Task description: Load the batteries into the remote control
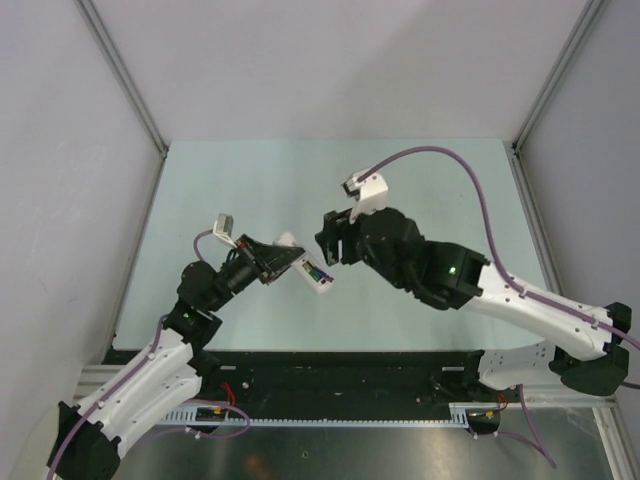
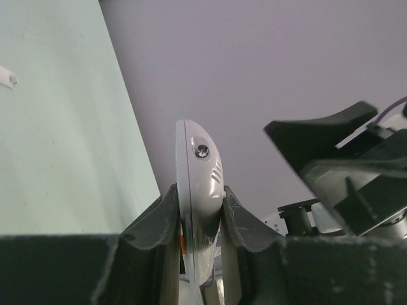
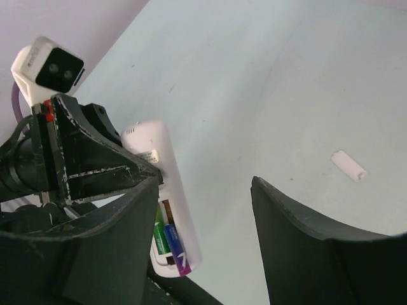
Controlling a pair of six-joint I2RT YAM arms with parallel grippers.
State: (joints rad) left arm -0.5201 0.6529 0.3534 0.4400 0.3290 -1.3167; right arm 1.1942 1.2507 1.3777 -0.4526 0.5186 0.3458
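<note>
Aloft — left gripper (image 2: 200,190) tight on the remote control (image 2: 198,155), green battery (image 3: 167,237) inside, purple one askew and sticking out; right gripper (image 3: 205,182) apart, empty

A: What colour is the remote control (image 3: 181,213)?
B: White, with one green battery (image 3: 158,236) inside it and one purple battery (image 3: 172,237) askew, sticking out of the slot
A: And around the remote control?
B: Pale mint table (image 3: 267,95); a small white strip (image 3: 349,165) lies apart from it

Overhead camera looks down the table (image 1: 250,190) from its near edge; close wrist cameras share the remote control (image 3: 173,190).
</note>
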